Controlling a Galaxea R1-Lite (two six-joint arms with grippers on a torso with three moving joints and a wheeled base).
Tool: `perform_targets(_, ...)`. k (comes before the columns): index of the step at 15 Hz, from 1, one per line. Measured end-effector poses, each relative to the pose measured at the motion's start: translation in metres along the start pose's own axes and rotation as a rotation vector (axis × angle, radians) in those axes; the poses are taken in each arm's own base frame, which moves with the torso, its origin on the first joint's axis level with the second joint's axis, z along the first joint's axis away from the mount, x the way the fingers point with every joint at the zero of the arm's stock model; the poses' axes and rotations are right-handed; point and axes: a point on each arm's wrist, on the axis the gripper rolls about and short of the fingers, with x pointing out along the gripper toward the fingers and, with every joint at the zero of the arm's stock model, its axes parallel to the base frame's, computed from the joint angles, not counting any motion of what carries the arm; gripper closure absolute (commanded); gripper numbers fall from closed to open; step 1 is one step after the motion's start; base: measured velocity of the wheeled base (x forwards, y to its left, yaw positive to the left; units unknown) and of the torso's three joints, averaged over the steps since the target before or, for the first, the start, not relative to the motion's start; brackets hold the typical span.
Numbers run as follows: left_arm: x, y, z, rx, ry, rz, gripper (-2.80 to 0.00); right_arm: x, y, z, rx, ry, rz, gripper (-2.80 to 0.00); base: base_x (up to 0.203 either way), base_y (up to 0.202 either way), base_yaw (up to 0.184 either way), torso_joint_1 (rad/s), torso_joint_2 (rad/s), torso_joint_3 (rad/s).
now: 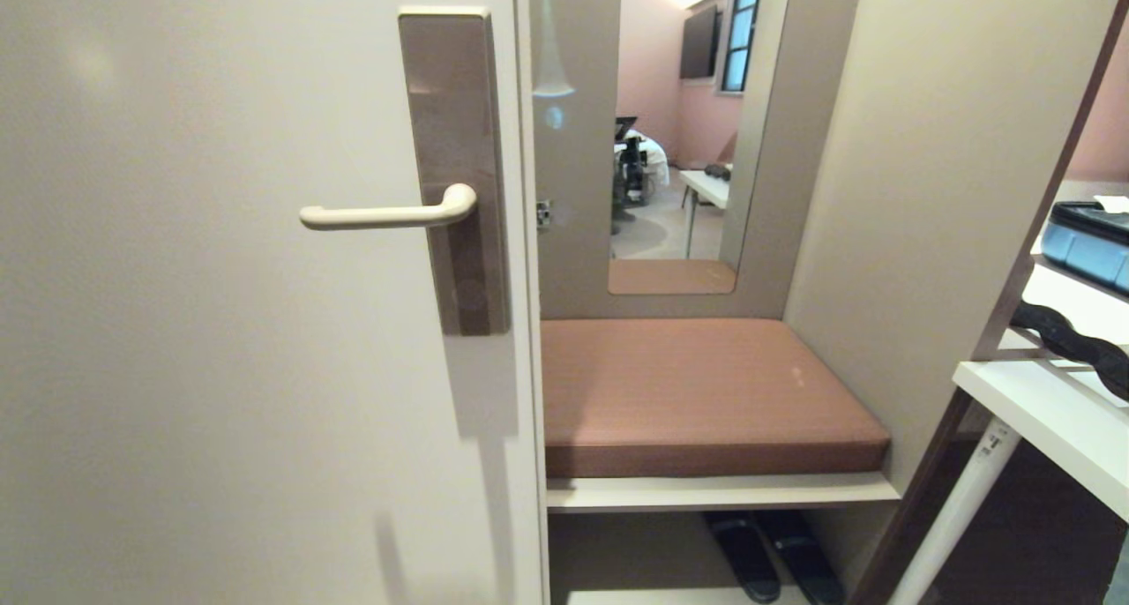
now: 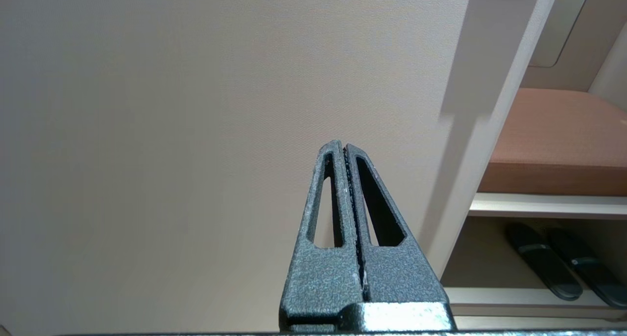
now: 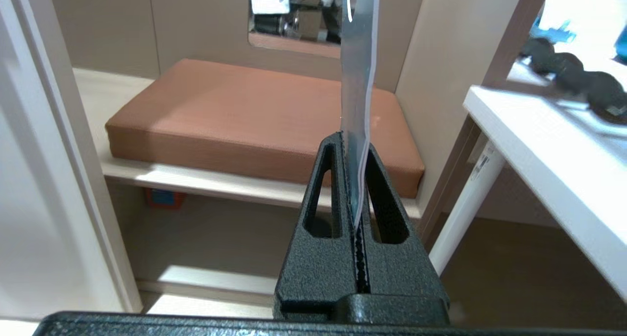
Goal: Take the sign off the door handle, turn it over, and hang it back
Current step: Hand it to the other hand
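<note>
The cream door handle juts out level from its tall brown plate on the pale door; nothing hangs on it. Neither gripper shows in the head view. My right gripper is shut on the sign, which I see edge-on as a thin light-blue and white card rising from between the fingers, in front of the bench cushion. My left gripper is shut with nothing in it and faces the bare door panel below the handle.
To the right of the door's edge is a nook with a brown cushion on a shelf, black slippers under it and a mirror above. A white table with dark objects stands at the far right.
</note>
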Motion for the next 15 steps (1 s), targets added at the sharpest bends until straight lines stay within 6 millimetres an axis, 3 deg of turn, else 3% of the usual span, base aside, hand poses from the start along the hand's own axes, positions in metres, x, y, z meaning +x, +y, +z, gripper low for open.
perform_targets(9, 0.000, 0.000, 0.000, 0.001, 0.002, 0.000, 0.00, -0.013, -0.002, 0.023, -0.001, 0.015, 0.002, 0.00, 0.000, 0.000, 0.000, 0.000, 0.00, 0.000)
perform_targets(15, 0.000, 0.000, 0.000, 0.008, 0.002, -0.003, 0.00, -0.008, -0.004, 0.043, -0.001, 0.038, 0.012, 0.00, 0.000, 0.000, 0.000, 0.000, 0.00, 0.000)
